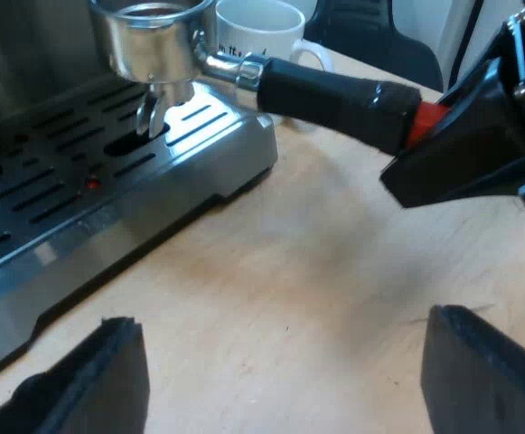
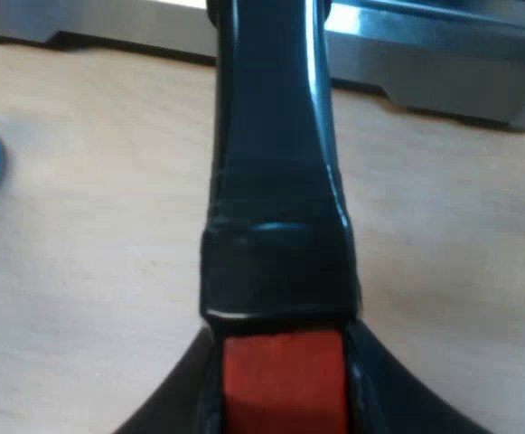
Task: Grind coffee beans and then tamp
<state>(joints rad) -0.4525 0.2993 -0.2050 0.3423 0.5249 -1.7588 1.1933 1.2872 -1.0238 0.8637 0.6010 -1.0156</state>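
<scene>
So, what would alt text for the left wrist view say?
A metal holder is above the espresso machine's slotted tray, with the right gripper at its handle's red end. A white mug stands beyond it, and the open left gripper hovers above the wooden table.

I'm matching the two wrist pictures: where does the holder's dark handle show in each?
Left wrist view: handle runs from the metal basket over the machine's tray toward the right gripper.
Right wrist view: handle runs out from between the jaws toward the machine's base.
Shared landmark: its red end.
</scene>
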